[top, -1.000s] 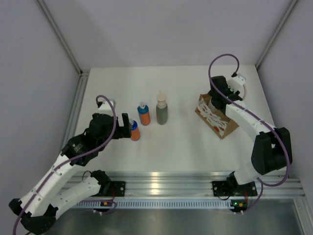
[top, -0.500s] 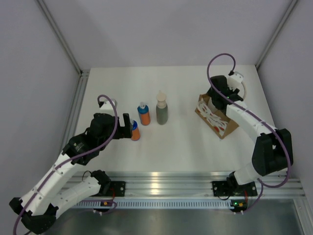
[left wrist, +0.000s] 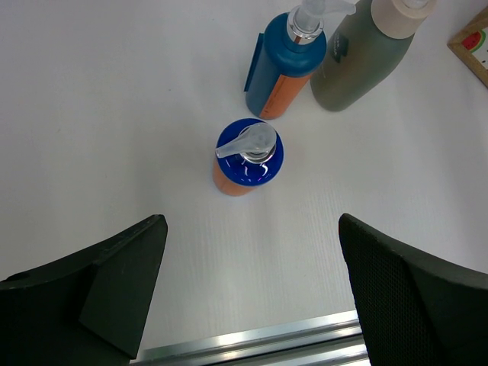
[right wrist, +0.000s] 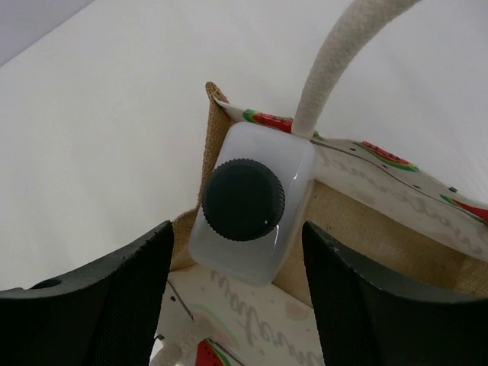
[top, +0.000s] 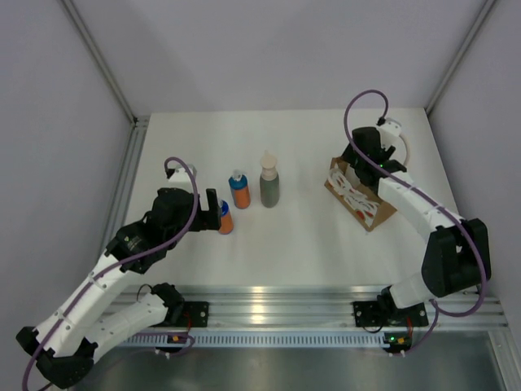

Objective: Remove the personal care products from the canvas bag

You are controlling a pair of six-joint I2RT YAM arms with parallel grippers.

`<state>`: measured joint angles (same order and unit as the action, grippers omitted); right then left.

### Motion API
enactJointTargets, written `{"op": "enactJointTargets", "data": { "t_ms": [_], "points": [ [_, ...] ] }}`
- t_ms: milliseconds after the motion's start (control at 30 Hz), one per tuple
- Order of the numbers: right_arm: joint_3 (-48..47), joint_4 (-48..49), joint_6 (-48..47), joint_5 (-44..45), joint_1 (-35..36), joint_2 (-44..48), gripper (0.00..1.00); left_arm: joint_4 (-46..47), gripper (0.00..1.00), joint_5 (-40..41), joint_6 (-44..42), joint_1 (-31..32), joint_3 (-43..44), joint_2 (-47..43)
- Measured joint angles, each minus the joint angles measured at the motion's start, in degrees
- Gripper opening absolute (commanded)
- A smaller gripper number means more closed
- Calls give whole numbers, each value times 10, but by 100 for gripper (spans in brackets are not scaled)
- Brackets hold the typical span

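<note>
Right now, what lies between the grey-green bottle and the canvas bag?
Nothing: the top view shows only bare white table between the grey-green bottle and the canvas bag.

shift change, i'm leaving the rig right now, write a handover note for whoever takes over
Left gripper: open, fingers above and short of the short orange pump bottle, which stands on the table; not gripping.
Right gripper: open, straddling the white bottle with the dark cap, upright inside the canvas bag next to its handle.
Done: three bottles are out on the table: the pump bottle, the taller orange bottle, and the grey-green bottle beside it.
Left: close on the white bottle, lift it out, set it down.
</note>
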<state>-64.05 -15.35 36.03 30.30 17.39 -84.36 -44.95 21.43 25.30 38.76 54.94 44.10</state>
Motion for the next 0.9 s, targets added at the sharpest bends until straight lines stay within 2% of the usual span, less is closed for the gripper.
{"op": "enactJointTargets", "data": {
  "t_ms": [467,900],
  "points": [
    [33,8,4,0,0,0,62,0,98,-2,0,0,0,1],
    [8,10,-14,28,0,-48,68,0,98,-8,0,0,0,5]
  ]
}}
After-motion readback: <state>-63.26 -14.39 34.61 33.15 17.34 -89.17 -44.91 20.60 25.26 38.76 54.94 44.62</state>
